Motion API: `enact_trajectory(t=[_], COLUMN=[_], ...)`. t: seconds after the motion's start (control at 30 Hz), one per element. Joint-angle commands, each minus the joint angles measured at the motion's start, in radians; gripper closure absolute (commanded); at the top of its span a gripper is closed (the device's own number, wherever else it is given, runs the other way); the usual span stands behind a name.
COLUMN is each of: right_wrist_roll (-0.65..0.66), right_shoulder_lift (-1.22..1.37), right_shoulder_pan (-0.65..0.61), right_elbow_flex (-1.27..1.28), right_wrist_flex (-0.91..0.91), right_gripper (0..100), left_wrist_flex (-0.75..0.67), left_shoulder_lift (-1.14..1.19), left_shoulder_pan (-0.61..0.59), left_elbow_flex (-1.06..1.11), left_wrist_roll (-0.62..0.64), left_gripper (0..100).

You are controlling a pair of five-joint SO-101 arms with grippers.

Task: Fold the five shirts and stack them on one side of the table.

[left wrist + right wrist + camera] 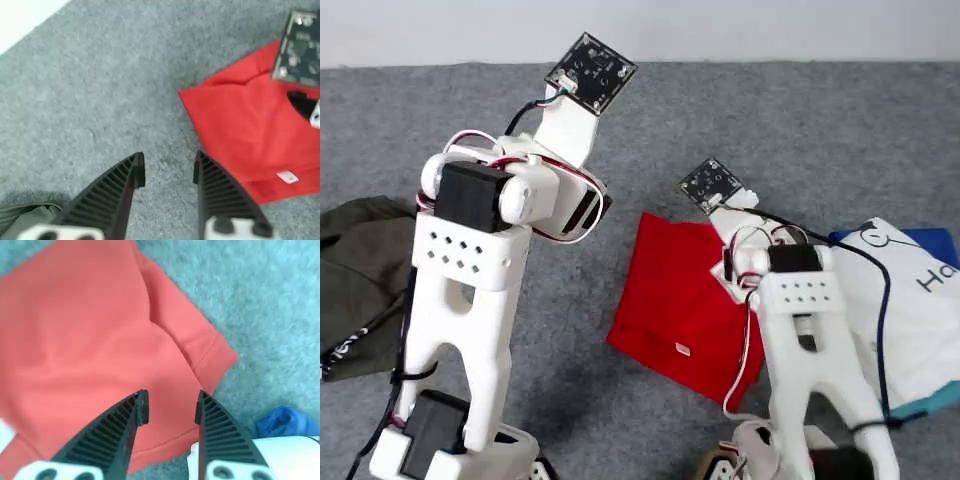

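red shirt [670, 290] beneath right end effector [171, 404], jaws apart

Grey table cover [790, 120] lay bare along the whole far side, the widest free lane. A second bare strip ran between the olive shirt [355, 270] and the red shirt [675, 300], but the left arm [470, 290] stood in it. Left gripper [167, 170] hung with jaws parted over bare cover, nothing between them, the red shirt near. Right arm [805, 330] rose between the red shirt and the white shirt [910, 320], blocking that gap. Right gripper [170, 407] hung with jaws parted over red cloth. Blue shirt [930, 243] lay partly under the white one, with narrow bare cover between it and the red sleeve.
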Motion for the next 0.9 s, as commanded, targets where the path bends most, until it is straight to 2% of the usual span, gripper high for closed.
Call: enact_trajectory(t=[0.0, 0.3, 0.37, 0.53, 0.6, 0.87], right_wrist_roll=[0.02, 0.026, 0.061, 0.106, 0.106, 0.104], right_shoulder_lift=[0.091, 0.26, 0.285, 0.36, 0.371, 0.257], right_shoulder_pan=[0.059, 0.119, 0.119, 0.12, 0.119, 0.114], right_elbow_flex=[-0.046, -0.049, -0.049, -0.048, -0.048, -0.051], right_wrist_flex=[-0.062, -0.171, -0.18, -0.248, -0.248, -0.248], right_gripper=[84.1, 84.2, 84.2, 94.6, 99.4, 99.0], left_wrist_flex=[-0.012, -0.069, -0.069, -0.069, -0.069, -0.069], left_shoulder_lift=[-0.017, -0.017, -0.017, -0.017, -0.017, -0.017], left_shoulder_pan=[-0.006, -0.006, -0.006, -0.006, -0.006, -0.006], left_elbow_flex=[0.013, 0.085, 0.09, 0.09, 0.09, 0.09], left_wrist_roll=[-0.018, -0.018, -0.018, -0.018, -0.018, -0.018], left_gripper=[83, 83, 83, 83, 83, 83])
